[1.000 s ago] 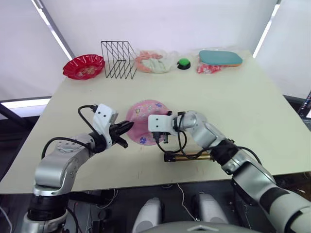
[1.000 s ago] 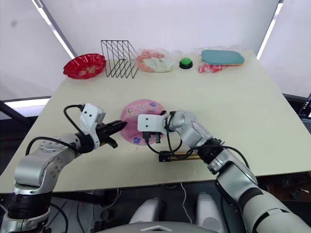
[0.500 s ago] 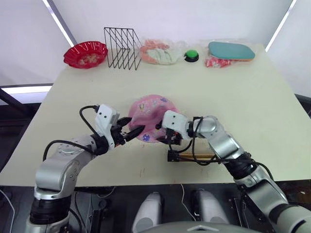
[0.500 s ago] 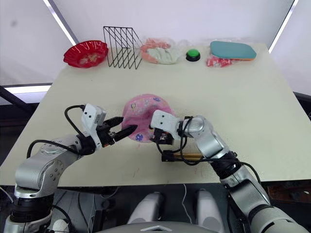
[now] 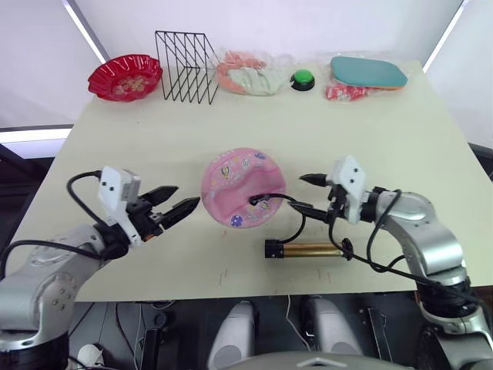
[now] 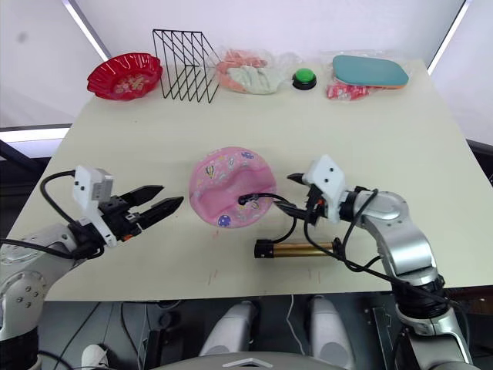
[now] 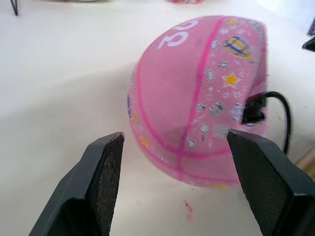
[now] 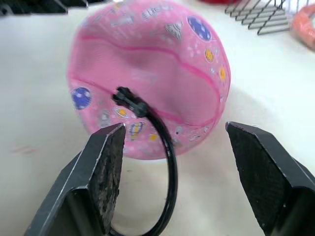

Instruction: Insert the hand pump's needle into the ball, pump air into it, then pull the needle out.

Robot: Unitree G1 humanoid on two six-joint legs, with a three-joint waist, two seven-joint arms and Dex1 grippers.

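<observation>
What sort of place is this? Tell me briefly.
Probably a robot test room or lab, not a home: a plain table against bare white walls, props lined along its far edge (wire rack, green button, red bowl), and a ball and pump in front.

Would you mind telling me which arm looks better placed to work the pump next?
The right. Its open pincer hangs to the ball's right, nearer the pump, whose hose already ends at the dented ball. The left pincer, also open, sits to the ball's left, better suited to steadying the ball.
</observation>
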